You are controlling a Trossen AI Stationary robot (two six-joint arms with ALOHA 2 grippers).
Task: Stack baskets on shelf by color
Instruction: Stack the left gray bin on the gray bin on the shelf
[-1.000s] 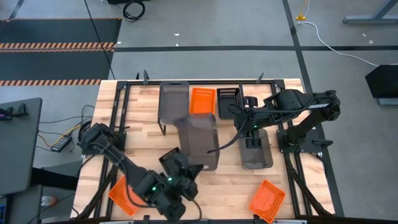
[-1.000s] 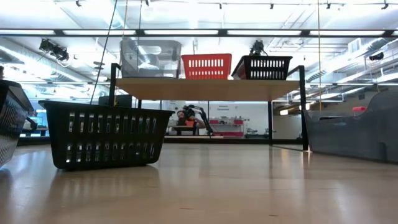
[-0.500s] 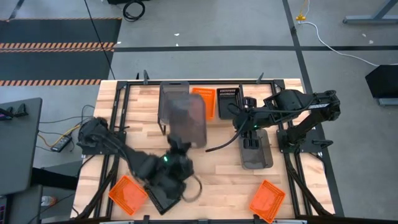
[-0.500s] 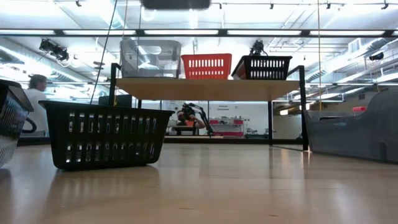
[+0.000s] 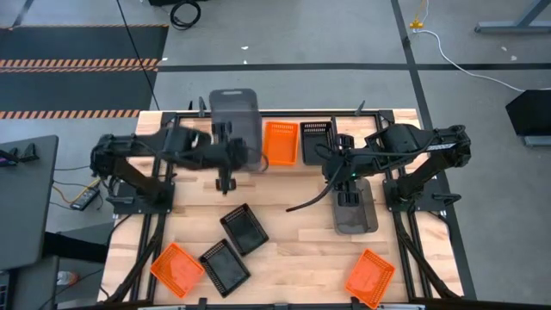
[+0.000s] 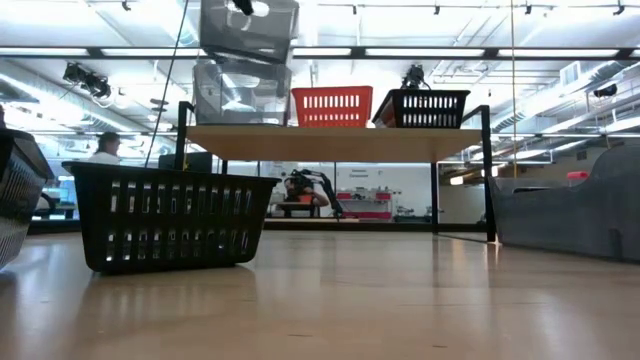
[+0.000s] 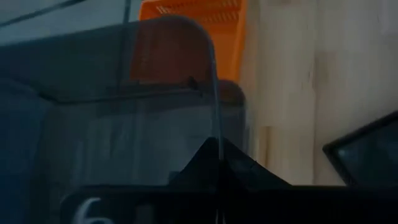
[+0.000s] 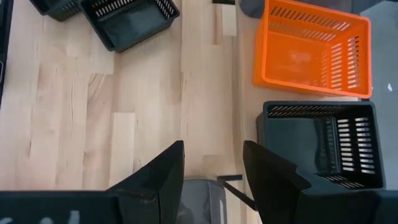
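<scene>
My left gripper (image 5: 228, 153) is shut on a translucent grey basket (image 5: 234, 110), which hangs in the air (image 6: 248, 30) just over another grey basket (image 6: 242, 92) standing at the left end of the shelf (image 6: 335, 142). An orange basket (image 5: 280, 140) and a black basket (image 5: 316, 138) stand beside it on the shelf plank. My right gripper (image 8: 211, 171) is open and touches nothing, hovering over a third grey basket (image 5: 353, 208) that rests on the table. My left gripper pinches the held basket's near wall at its rim (image 7: 214, 134); the rim runs edge-on between the two fingers, one inside and one outside. The fingers slant down from the table's left side. The basket is lifted clear, about level, open side up.
Two black baskets (image 5: 244, 231) (image 5: 224, 265) lie on the table near its front, with an orange basket (image 5: 176, 267) at front left and another (image 5: 370, 275) at front right. A person (image 6: 103, 148) shows in the room behind.
My left gripper has swung from the table's near edge toward the far edge and up, carrying the grey basket. The basket has travelled from mid-table to a spot above the grey basket on the shelf.
</scene>
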